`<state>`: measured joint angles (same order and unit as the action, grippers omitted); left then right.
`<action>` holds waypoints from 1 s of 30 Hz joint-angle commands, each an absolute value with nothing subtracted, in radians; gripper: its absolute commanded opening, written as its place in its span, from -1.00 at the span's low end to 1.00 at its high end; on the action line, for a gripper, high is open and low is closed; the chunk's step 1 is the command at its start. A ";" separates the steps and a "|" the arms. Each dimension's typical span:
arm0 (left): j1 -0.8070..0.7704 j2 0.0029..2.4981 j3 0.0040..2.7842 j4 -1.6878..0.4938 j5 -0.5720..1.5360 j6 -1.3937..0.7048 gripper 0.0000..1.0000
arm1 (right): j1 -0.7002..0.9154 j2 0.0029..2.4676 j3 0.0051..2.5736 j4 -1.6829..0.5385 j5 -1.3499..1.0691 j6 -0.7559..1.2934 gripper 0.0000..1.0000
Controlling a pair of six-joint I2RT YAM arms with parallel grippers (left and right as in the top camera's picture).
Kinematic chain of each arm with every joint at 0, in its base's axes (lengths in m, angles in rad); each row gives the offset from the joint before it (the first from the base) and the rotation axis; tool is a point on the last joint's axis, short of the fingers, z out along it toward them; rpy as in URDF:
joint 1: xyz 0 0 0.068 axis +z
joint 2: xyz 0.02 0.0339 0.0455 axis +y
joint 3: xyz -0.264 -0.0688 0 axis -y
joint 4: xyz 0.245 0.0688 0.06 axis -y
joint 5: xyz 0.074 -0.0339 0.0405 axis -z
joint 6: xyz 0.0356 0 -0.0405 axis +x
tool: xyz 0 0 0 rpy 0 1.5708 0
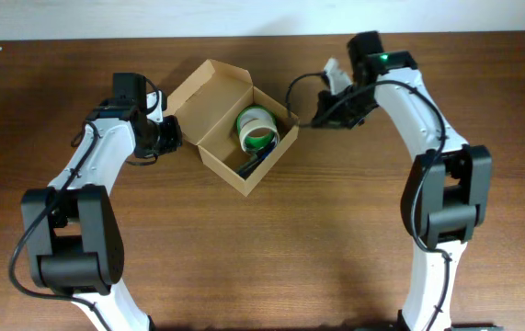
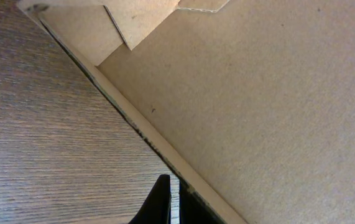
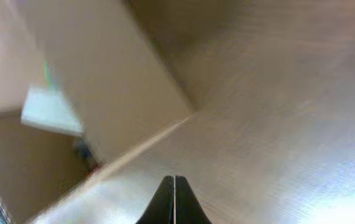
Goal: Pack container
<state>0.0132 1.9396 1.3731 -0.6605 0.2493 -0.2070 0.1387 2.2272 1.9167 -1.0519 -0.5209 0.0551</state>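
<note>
— Where is the small tan cardboard box (image 1: 216,92) with the flap lid?
— It stands open in the middle of the brown wooden table (image 1: 336,248), with a green-and-white tape roll (image 1: 257,129) inside.
— And the claws?
— The left gripper (image 1: 172,138) is closed at the lid's edge; if it pinches the card, I cannot tell. The right gripper (image 1: 310,118) is closed and empty, just beside the box's right corner.

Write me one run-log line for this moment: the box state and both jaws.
container: lid open, tape roll inside | left gripper: jaws shut, at lid edge | right gripper: jaws shut, near container corner
</note>
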 commanded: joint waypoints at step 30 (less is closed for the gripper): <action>0.016 1.953 1.386 -0.591 0.236 -0.216 -0.88 | 0.350 2.229 1.930 -1.136 -0.429 0.056 -0.92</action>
